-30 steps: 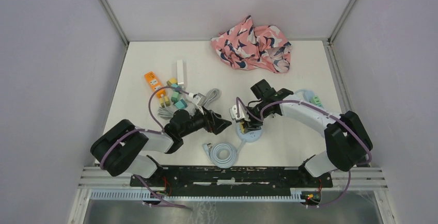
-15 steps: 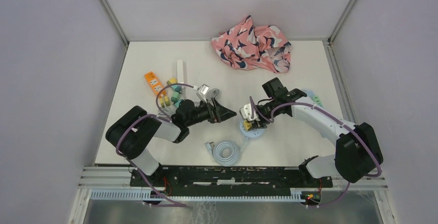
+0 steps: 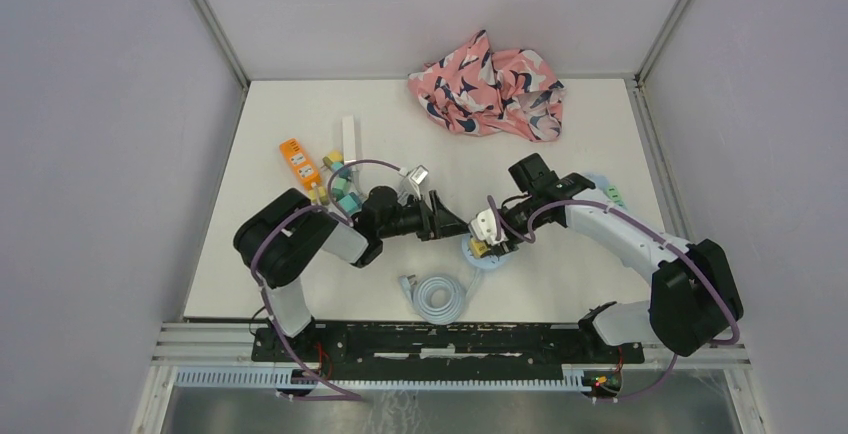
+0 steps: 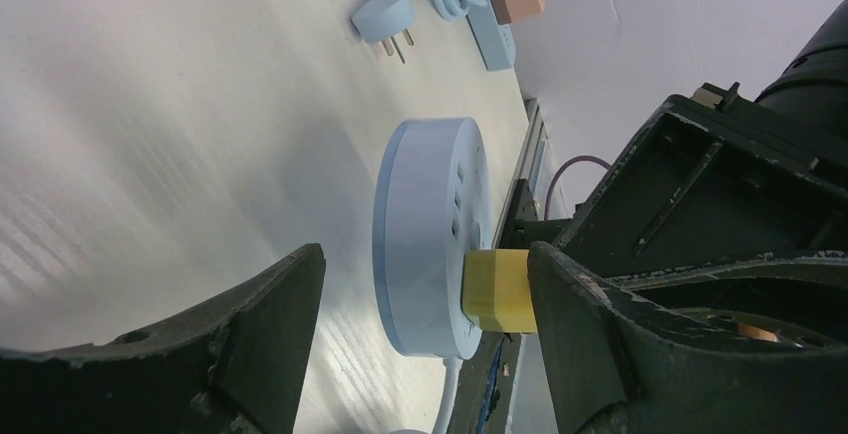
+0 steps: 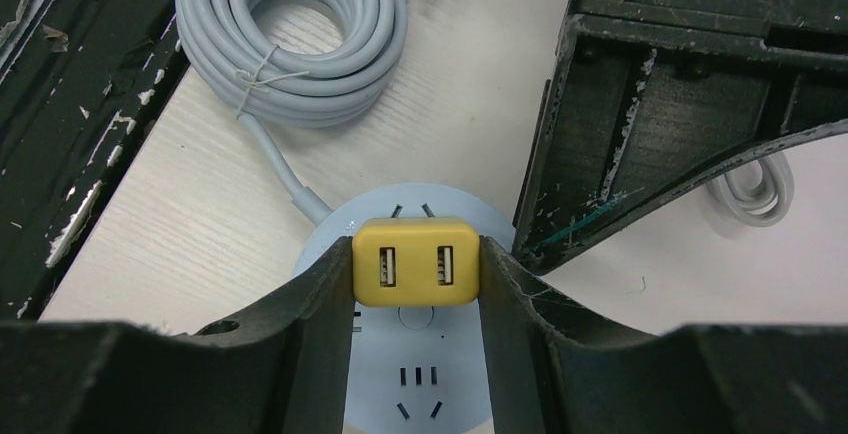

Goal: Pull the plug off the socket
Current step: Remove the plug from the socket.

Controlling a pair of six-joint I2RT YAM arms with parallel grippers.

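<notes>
Yellow plug (image 5: pixel 415 262) is fully seated in the round pale-blue socket (image 4: pixel 430 234), mid-table between the 2 arms. In the left wrist view its body sits flush on the socket face with no pins showing.

Right gripper (image 5: pixel 415 289) is clamped on the plug, 1 finger on each short side, with no gap visible.

Change over the last 1 s: the left arm has swung in from the left. Left gripper (image 3: pixel 460 223) is now right beside the socket; 1 s ago it was well short of it. The right gripper has only nudged over and up a little. The plug is a little higher and the socket has come up off the table with it, so we count no extraction yet.

Left jaws are apart. The left wrist view puts the socket disc between the 2 fingers, and we see neither finger touching it.

What it means: we read this as setup nearly done. 1 arm has the plug and the other is lined up to brace the base.

Our call on the next step:
- close the left jaws on the disc rim
- pull the plug straight off the face with the right

Risk: the socket is light and tethered only by the coiled grey cable (image 5: pixel 290 39). Unbraced, it lifts with the plug.
</notes>
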